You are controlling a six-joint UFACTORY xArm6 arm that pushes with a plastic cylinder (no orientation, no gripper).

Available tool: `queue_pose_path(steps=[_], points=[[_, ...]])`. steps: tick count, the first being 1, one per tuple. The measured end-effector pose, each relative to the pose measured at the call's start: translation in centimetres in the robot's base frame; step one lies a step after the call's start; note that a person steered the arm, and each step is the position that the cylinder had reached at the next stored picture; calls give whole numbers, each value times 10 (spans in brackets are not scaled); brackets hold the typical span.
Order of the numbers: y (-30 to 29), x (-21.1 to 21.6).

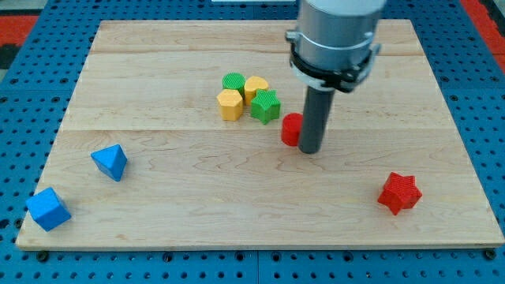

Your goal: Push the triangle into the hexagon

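Note:
A blue triangle (110, 162) lies at the view's left on the wooden board (158, 205). A yellow hexagon (230, 104) sits in a tight cluster near the board's middle with a green round block (233, 81), a yellow block (256, 87) and a green star (266, 106). My tip (309, 149) rests on the board just right of a small red block (291, 128), touching or nearly touching it. The tip is to the right of the cluster and far right of the blue triangle.
A blue cube (48, 209) sits at the board's bottom left corner. A red star (399, 193) lies at the lower right. The arm's grey body (335, 39) hangs over the board's upper right. A blue pegboard surrounds the board.

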State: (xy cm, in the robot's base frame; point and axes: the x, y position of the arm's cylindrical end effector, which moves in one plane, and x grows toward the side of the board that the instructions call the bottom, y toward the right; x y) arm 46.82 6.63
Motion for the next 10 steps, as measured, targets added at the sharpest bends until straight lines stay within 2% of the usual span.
queue_pose_path(steps=[2,4,5,6,7,8,10], points=[[-78,-23],[-202,84],[-265,78],[-260,37],[-266,16],[-305,3],[-194,-10]])
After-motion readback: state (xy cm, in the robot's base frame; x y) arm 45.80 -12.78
